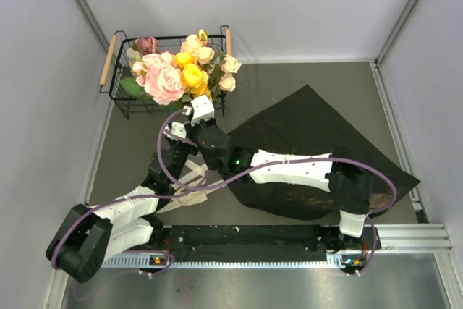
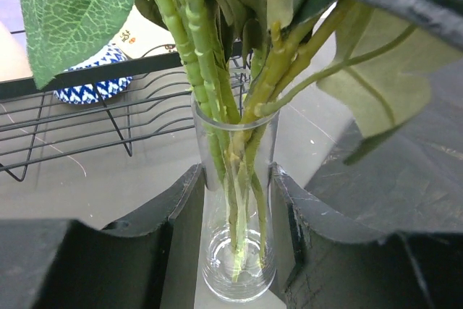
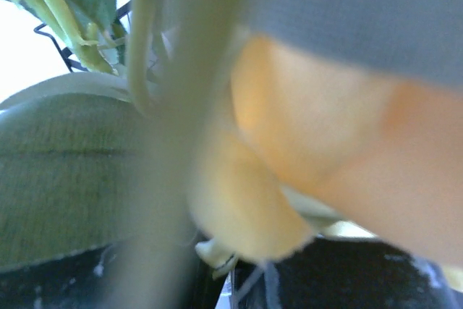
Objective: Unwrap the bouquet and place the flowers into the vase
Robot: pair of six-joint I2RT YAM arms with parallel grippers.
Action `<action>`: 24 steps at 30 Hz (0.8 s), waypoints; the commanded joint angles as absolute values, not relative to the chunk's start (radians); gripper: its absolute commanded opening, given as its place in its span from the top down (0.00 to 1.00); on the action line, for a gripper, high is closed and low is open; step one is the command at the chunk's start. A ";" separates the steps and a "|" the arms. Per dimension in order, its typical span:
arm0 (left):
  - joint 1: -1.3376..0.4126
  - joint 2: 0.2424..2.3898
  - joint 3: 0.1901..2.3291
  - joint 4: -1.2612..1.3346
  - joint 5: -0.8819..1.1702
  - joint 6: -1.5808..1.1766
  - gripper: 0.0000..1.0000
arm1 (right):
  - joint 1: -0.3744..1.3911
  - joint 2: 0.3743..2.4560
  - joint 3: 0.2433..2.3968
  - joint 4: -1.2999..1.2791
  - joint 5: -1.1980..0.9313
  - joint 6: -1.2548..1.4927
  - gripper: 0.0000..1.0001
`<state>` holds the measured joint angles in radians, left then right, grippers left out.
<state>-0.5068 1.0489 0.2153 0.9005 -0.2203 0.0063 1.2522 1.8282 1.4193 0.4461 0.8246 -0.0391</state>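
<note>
Left gripper (image 2: 235, 179) pinches the vase (image 2: 236, 280), slippery fragile glass; right gripper (image 1: 199, 105) jaws pressed together; we take light flowers (image 1: 165, 81) by stems

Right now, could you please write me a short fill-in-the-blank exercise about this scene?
1. The left gripper is closed around a clear glass ____.
2. Inside it stand the green ____ of the flowers.
3. The black paper lies unfolded on the ____.
4. The wire basket has two ____ handles.
Missing words: vase; stems; table; wooden.
</note>
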 commanded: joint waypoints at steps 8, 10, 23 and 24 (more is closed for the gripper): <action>-0.511 1.042 0.250 0.887 -0.189 0.014 1.00 | 1.220 1.897 1.373 0.233 0.807 0.176 1.00; -0.509 1.040 0.250 0.887 -0.189 0.015 1.00 | 1.210 1.908 1.385 0.177 0.807 0.222 1.00; -0.509 1.028 0.247 0.873 -0.195 0.015 1.00 | 1.193 1.783 1.388 0.106 0.680 0.218 0.71; -0.509 1.028 0.248 0.873 -0.195 0.015 1.00 | 1.193 1.779 1.393 0.098 0.673 0.212 0.65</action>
